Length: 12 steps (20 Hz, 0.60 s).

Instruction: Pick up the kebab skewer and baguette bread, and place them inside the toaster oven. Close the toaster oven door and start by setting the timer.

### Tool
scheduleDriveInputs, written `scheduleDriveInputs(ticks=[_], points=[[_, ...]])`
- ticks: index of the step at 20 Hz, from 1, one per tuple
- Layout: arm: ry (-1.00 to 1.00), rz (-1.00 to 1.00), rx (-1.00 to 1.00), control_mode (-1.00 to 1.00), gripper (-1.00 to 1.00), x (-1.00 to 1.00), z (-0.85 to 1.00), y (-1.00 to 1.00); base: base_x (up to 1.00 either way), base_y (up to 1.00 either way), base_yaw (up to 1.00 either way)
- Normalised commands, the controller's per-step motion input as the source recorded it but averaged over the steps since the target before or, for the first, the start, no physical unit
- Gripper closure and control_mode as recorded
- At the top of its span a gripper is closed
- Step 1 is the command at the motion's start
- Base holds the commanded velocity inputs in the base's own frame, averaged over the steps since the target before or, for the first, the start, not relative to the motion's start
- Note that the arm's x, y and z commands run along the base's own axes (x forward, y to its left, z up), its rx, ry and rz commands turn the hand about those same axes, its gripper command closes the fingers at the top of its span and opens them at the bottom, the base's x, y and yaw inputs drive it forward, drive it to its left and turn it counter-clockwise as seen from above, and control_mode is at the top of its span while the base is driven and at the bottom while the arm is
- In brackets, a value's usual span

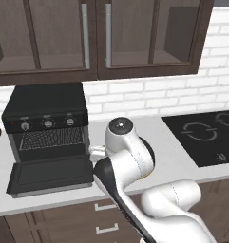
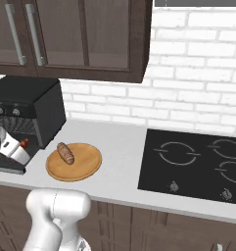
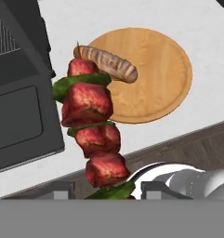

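On the grey counter (image 2: 119,142), toaster oven (image 1: 45,118) sits at left under dark wall cabinets (image 1: 97,38), w/ its door (image 1: 52,174) dropped flat toward the counter edge; wire rack (image 1: 52,138) visible inside, 3 knobs across the front panel above the opening. Black cooktop (image 2: 193,164) at right end of counter, well apart from oven.

Round wooden plate (image 2: 74,161) lies between oven and cooktop, just beside the open door. Baguette bread (image 2: 66,153) lies on the plate, toward its oven-side rim, roughly flat.

Gripper (image 3: 106,188) is clenched on the kebab skewer (image 3: 91,125): hand view shows skewer rising straight up from between the finger tips, w/ red meat chunks and green pepper pieces stacked along it, off the counter. In that view skewer's tip overlaps the baguette end and plate rim; oven door lies to its left. Whether skewer is over the door or over the counter edge — can't tell exactly.

Right base view: hand at far left edge near oven front, a small red bit of skewer showing by it. Left base view: arm (image 1: 130,161) bends in front of the oven's right side, hiding the plate.
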Motion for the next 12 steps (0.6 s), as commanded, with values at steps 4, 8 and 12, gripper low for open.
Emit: scheduleDriveInputs(ticks=[4, 8, 12], points=[[0.0, 0.0, 0.0, -1.0, 1.0, 0.0, 0.01, 0.45, 0.0, 0.0, 0.0], [0.0, 0.0, 0.0, -1.0, 1.0, 0.0, 0.0, 0.51, 0.0, 0.0, 0.0], [0.0, 0.0, 0.0, -1.0, 1.0, 0.03, 0.0, 0.4, 0.0, 0.0, 0.0]])
